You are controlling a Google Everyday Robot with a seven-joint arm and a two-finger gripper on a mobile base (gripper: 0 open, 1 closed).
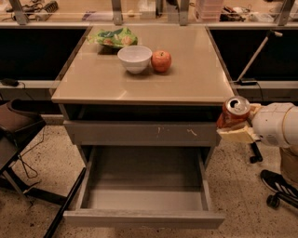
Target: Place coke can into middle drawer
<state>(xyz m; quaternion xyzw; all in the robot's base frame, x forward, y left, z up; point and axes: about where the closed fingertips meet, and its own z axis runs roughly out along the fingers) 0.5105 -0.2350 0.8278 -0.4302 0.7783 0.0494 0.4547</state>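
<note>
**A:** Where is the coke can?

**B:** The coke can [235, 112] is upright, clamped in the robot's hand [240, 124], above and to the right of the open middle drawer [144, 176], outside its right wall. It is probably carried high to clear that wall.

**A:** Any writing?

**B:** None readable, only a red side and silver top. Above the drawer is a scuffed drawer front [139, 132]. Higher still, the desk [139, 86] holds a white bowl [134, 58] and an apple [161, 61].

One raised camera, facing the cabinet [139, 132] front and tilted down.
It stands near the open middle drawer [144, 179], with the tabletop [139, 86] beyond and desks [70, 8] far behind; the gripper [235, 129] clasps the coke can [234, 112] at the right edge, beside the cabinet.
</note>
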